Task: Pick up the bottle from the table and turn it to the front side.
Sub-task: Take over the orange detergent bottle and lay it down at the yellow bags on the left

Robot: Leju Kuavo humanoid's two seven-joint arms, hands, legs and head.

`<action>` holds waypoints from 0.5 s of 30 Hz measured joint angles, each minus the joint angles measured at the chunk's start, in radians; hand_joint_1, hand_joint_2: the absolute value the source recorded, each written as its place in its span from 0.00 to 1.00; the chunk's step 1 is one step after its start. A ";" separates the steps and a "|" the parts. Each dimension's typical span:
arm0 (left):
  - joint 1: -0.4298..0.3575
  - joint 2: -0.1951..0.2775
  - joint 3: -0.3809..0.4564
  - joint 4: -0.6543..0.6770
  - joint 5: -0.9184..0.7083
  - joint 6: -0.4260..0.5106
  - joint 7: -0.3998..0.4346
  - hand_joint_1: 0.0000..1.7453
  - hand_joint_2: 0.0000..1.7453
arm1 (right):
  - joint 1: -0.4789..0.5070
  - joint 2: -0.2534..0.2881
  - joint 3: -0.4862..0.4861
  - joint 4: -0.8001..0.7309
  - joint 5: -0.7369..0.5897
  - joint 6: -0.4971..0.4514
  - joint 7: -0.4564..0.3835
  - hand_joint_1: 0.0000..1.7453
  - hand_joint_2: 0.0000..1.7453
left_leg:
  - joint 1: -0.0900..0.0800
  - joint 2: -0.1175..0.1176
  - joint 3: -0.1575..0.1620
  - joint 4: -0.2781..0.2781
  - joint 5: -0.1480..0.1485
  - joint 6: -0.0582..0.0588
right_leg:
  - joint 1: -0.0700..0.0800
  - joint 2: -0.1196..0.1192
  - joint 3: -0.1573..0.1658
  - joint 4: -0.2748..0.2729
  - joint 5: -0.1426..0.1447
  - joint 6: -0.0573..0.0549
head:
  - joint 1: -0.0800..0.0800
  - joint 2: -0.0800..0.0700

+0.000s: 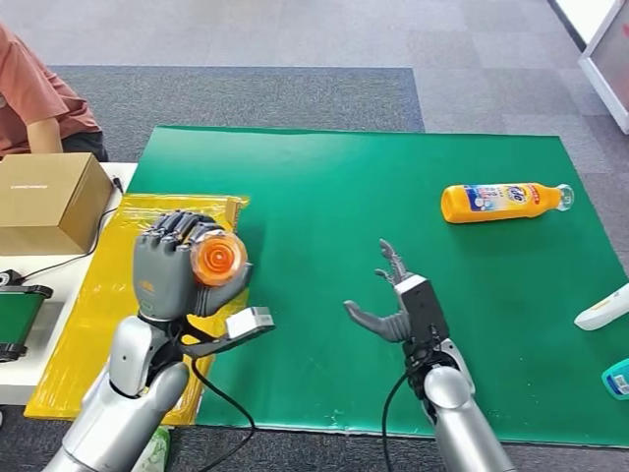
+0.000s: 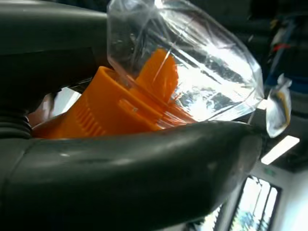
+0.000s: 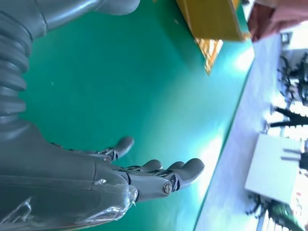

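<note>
Two bottles show in the head view: one point(image 1: 217, 260) is gripped in the left hand point(image 1: 174, 267), raised at about eight o'clock of the scene, above the seam where the yellow sheet point(image 1: 104, 295) meets the green mat point(image 1: 356, 197), its round orange end turned toward the camera; the left wrist view shows its ribbed orange cap point(image 2: 105, 108) under a clear wrap point(image 2: 203, 67), with the dark fingers point(image 2: 127, 173) curled tight around the body and the thumb on the other side; the other bottle point(image 1: 500, 202), yellow with a printed label, lies on its side at about two o'clock on the mat, its clear cap pointing to three o'clock, well apart from both hands; the right hand point(image 1: 397, 295) hangs over the mat near five o'clock, holding nothing, fingers spread and stretched forward with the thumb out toward nine o'clock; the right wrist view shows those fingers point(image 3: 156, 173) straight and apart above bare green; at nine o'clock a brown box point(image 1: 48, 197) stands on a white table point(image 1: 44, 305), with a black cable point(image 1: 74, 258) running beside it; a person in an orange shirt point(image 1: 29, 93) sits behind it at ten o'clock; at the three o'clock edge lie a white object point(image 1: 604, 307) and a blue one point(image 1: 617, 379), both cut off by the frame.
</note>
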 joint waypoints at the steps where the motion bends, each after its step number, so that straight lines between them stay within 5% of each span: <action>1: 0.006 0.002 0.004 0.000 -0.096 0.017 0.027 1.00 0.00 | 0.000 -0.001 -0.009 -0.008 -0.004 0.001 0.000 0.00 1.00 | 0.000 0.000 0.000 0.000 0.000 0.000 | 0.000 0.000 0.000 0.000 0.000 0.000 | 0.000 0.000; 11: -0.007 0.084 0.015 0.000 -0.214 0.030 0.120 1.00 0.00 | 0.003 -0.002 -0.038 -0.034 -0.022 0.004 0.000 0.00 1.00 | 0.001 0.000 0.000 0.000 0.001 -0.001 | 0.000 0.000 -0.001 0.000 0.001 -0.001 | 0.000 0.000; 15: -0.080 0.157 -0.048 0.009 -0.215 -0.021 0.286 1.00 0.00 | 0.005 -0.003 -0.039 -0.039 -0.024 0.006 0.000 0.00 1.00 | 0.001 0.000 0.000 0.000 0.001 -0.002 | 0.001 0.000 -0.002 0.000 0.001 -0.001 | 0.000 0.000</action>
